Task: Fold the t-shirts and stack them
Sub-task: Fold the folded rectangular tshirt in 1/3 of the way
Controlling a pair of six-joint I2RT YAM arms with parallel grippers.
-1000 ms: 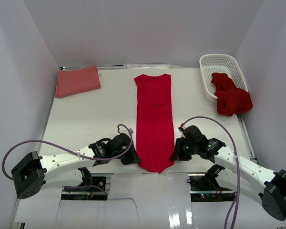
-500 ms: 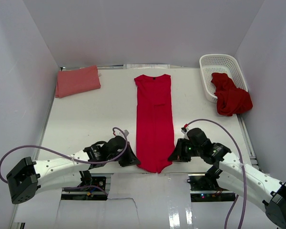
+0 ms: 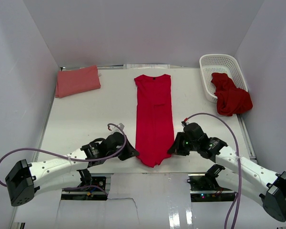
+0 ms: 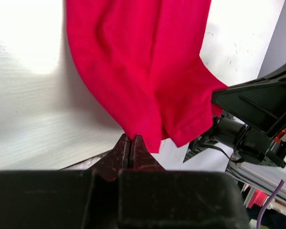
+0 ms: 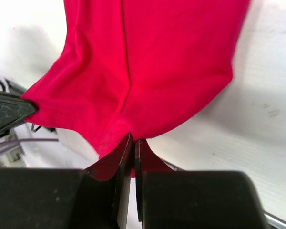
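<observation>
The red shirt (image 3: pixel 154 114) lies in ctr of the table (image 3: pixel 95 119), folded to a long narrow strip w/ collar at the far end. The left gripper (image 3: pixel 131 153) pinches its near-left corner tight, and the right gripper (image 3: pixel 174 149) pinches the near-right corner. A pink shirt (image 3: pixel 77 80) lies folded far-left. A 2nd red shirt (image 3: pixel 231 99) hangs over the basket (image 3: pixel 219 62) rim, far-right.

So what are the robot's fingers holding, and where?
The long crimson red cloth t-shirt, by its near hem: left fingers pinch its left corner, right fingers its right corner.
</observation>
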